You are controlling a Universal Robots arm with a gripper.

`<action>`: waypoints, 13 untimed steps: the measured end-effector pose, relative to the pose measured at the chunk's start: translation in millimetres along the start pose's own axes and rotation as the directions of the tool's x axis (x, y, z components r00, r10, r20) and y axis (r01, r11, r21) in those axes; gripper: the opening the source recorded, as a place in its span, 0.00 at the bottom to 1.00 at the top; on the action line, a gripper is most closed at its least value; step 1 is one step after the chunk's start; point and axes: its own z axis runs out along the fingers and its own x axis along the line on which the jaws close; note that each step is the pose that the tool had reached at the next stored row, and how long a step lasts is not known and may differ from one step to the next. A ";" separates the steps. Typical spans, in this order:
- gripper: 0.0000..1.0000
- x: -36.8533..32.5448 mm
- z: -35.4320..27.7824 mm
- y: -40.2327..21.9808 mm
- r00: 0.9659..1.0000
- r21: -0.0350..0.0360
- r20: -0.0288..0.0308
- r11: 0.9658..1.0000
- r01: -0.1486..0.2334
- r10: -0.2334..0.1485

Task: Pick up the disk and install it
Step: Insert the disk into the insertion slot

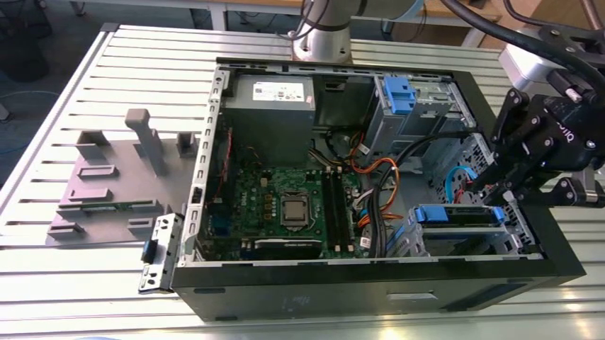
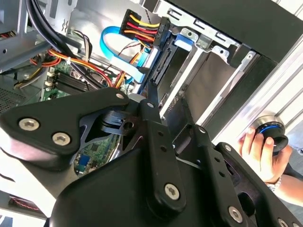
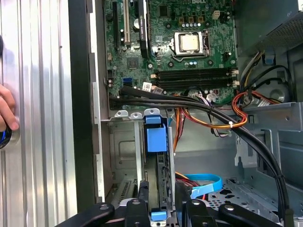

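Note:
The disk (image 3: 156,137) stands on edge in the drive bay at the case's front corner, its blue carrier frame facing the first wrist view. In the exterior view the disk (image 1: 458,214) lies in the bay at the exterior view's right, low inside the open computer case (image 1: 283,273). My black gripper (image 1: 506,195) hangs over that bay from the right. In the first wrist view the gripper (image 3: 163,187) straddles the disk's near end, part open, one finger on each side. In the second wrist view the gripper (image 2: 168,101) points at the cable connector (image 2: 147,23) behind the bay.
Thick black cables (image 3: 227,125) and orange wires cross between the bay and the motherboard (image 1: 293,205). A second blue carrier (image 1: 397,95) sits in the upper bay. A person's hand (image 2: 260,142) holds a blue-ringed knob beside the case. Grey fixtures (image 1: 113,177) stand on the table at the exterior view's left.

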 end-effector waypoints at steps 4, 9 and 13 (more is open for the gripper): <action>0.36 -0.1 0.1 -1.5 1.000 0.000 0.000 1.000 0.000 0.000; 0.36 -0.3 0.2 -3.4 1.000 0.000 0.000 1.000 0.000 0.000; 0.36 -0.4 0.3 -5.1 1.000 0.000 0.000 1.000 0.000 0.000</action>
